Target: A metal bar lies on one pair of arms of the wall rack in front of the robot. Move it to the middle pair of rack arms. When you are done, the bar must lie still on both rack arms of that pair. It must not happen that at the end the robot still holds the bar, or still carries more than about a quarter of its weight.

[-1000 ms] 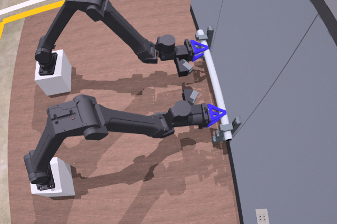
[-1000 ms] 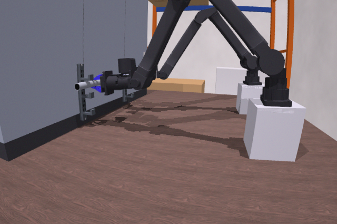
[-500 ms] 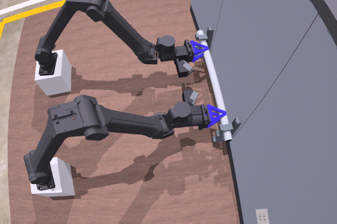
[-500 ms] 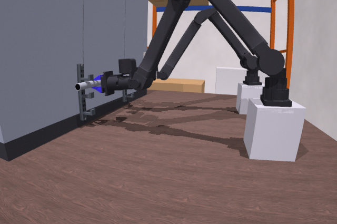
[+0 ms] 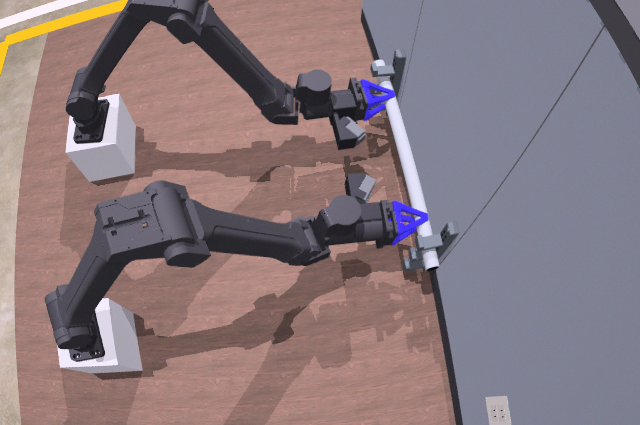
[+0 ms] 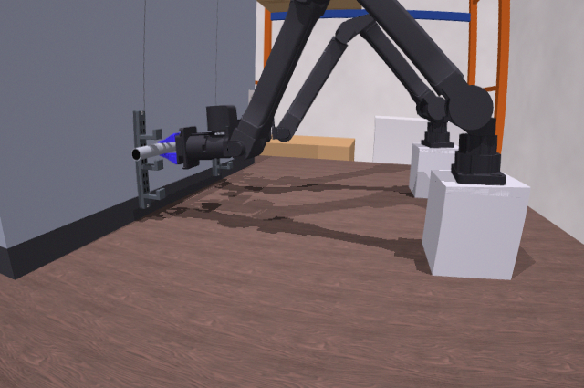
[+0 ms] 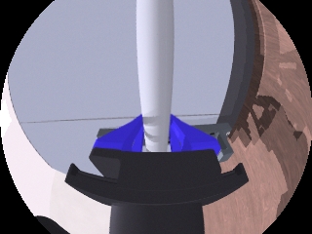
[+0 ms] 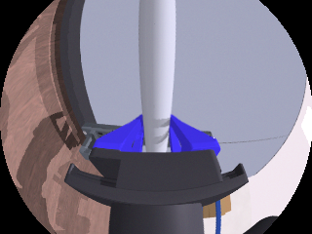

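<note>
Wooden floor runs up to a grey wall panel [image 5: 506,162] [image 6: 70,68] [image 7: 73,73] [image 8: 234,83] with a dark lower edge. The bar ends project past both rack posts, and open room lies between the two sets of jaws. In the exterior view, a near post [image 6: 137,138] bears three arms. The metal bar [image 5: 406,156] [image 6: 150,152] [image 7: 156,58] [image 8: 157,58] runs level along the panel, below the upper rack arms [image 5: 382,70] [image 5: 430,241] [image 6: 155,134] and close above the near middle arm [image 6: 153,165]; whether it touches that arm is hard to say from here.

The left jaws [image 5: 392,94] [image 6: 164,148] and right jaws [image 5: 425,217] both stand part-way open, closed around the bar, each just inboard of its own rack side. Their blue fingers press it from opposite sides, and it passes straight between the tips in each wrist view. The two grips sit well apart.

The bar is round, smooth and pale grey-white, with a dark hollow in its near end in the exterior view. Thin shadow bands cross it beside the jaws.
</note>
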### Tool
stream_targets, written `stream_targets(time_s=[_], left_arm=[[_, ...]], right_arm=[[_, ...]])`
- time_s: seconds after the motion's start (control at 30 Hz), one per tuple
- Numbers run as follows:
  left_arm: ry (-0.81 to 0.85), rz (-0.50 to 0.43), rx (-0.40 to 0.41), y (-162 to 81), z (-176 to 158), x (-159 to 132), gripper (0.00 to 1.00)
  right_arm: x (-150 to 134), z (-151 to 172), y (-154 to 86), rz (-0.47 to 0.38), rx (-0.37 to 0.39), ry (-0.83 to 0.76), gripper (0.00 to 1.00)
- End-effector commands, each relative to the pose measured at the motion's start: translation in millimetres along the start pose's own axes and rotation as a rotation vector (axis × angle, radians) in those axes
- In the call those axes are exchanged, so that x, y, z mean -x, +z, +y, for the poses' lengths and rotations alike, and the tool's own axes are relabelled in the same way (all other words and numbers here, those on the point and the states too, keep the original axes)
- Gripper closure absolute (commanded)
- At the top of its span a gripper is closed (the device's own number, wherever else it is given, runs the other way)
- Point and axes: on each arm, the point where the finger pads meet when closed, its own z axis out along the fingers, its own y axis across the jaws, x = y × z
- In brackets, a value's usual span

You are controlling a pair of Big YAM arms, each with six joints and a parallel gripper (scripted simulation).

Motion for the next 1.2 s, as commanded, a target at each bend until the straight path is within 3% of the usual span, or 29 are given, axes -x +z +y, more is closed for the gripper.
stream_targets(time_s=[0.0,1.17], left_arm=[[-0.007,-0.027,0.096,4,37,20,1.0],[-0.007,-0.027,0.096,5,23,19,1.0]], right_arm=[[10,-25,5,-0.022,-0.076,0.025,1.0],[11,-7,8,-0.022,-0.076,0.025,1.0]])
